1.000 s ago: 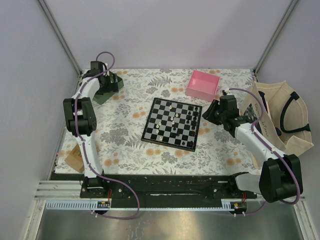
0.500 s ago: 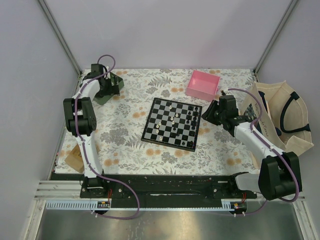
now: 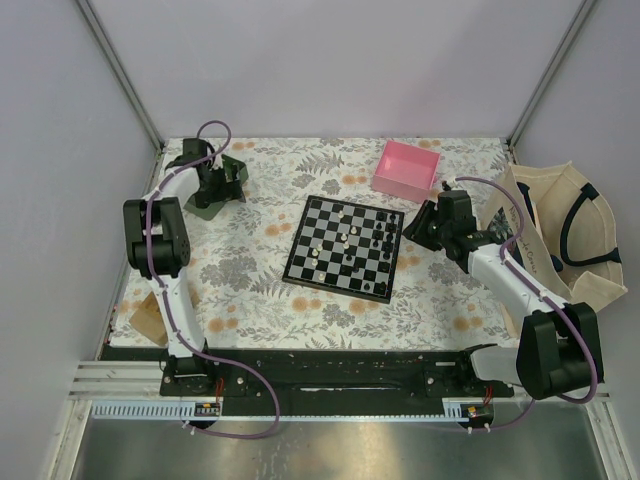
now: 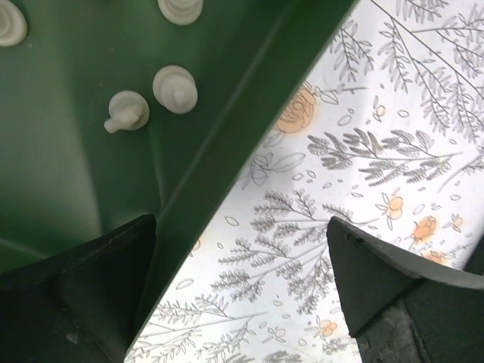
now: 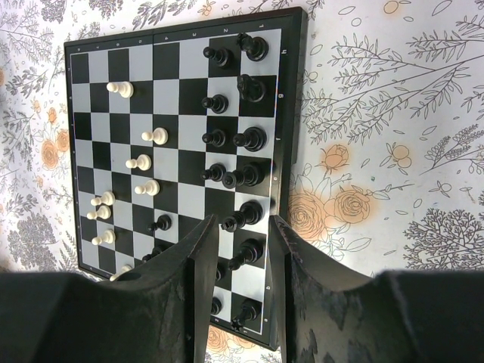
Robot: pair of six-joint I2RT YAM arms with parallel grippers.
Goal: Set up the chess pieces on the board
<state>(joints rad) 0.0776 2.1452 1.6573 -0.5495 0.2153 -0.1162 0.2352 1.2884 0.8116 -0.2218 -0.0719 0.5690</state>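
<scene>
Over the last second the left jaws have been dropping slightly nearer over the green tray (image 4: 68, 174) at the far left of the tabletop (image 3: 250, 285), while the right jaws have hardly been moving at all. The left jaws are now standing wide apart and holding nothing. They are straddling the tray's near-right wall, with one finger (image 4: 113, 257) hanging inside the tray and the other (image 4: 370, 265) hanging over the flowered cloth. Just beyond the inside finger, loose white pieces (image 4: 175, 88) are lying on the tray floor. To my eye the left arm (image 3: 165, 210) is lining up to fetch one, though it is not yet sitting over any piece.

The right jaws are standing only a narrow way apart, and nothing is showing between them. They are hovering above the right edge of the board (image 5: 92, 102), which is lying in the middle of the tabletop. Black pieces (image 5: 249, 138) are crowding its right-hand columns, and a few white pawns (image 5: 155, 136) are standing scattered toward its left. The setup is looking partly done, with the white side still needing most of its men from the tray. A pink box (image 3: 406, 168) is sitting just behind the board's back right corner.
</scene>
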